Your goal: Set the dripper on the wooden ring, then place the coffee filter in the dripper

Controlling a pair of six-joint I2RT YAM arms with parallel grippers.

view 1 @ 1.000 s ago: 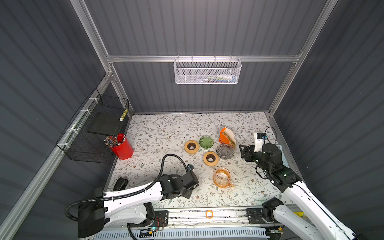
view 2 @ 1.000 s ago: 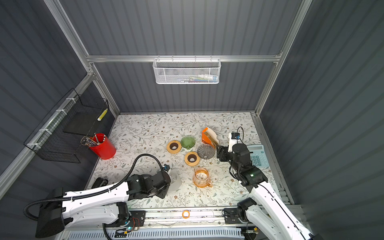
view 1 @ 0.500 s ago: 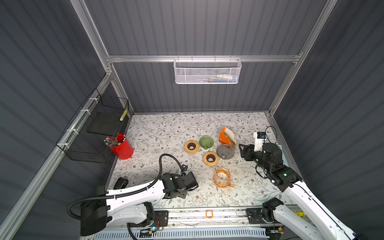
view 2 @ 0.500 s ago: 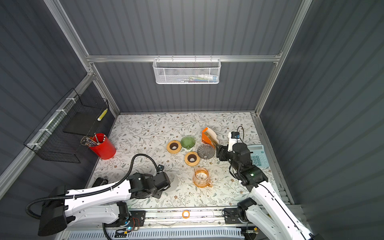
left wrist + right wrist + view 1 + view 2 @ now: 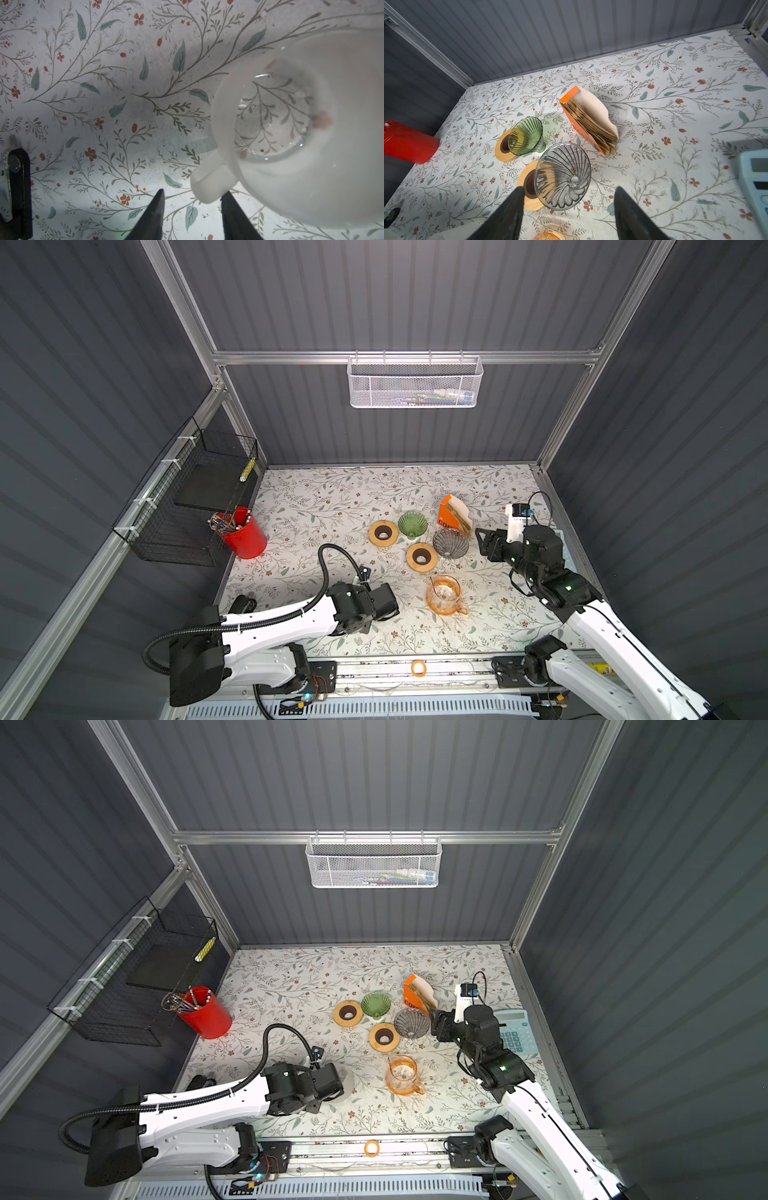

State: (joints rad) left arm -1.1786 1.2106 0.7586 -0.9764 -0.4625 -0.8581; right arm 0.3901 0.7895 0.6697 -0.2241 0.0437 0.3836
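The coffee filters stand as a stack of paper cones in an orange box at the back right. A green glass dripper and a smoky grey dripper stand beside it, each next to a wooden ring. My right gripper is open and hovers just short of the grey dripper, holding nothing. My left gripper points down at the table, open. The handle of a frosted white vessel lies at its fingertips, ungripped. The arm hides most of that vessel in both top views.
An orange glass server stands between the two arms. Wooden rings lie by the drippers. There is a pale blue calculator by the right wall, a red pen cup at the left, and a black wire basket on the left wall.
My left gripper has shifted slightly beside the white vessel and its jaws have widened a little. The right arm has barely moved.
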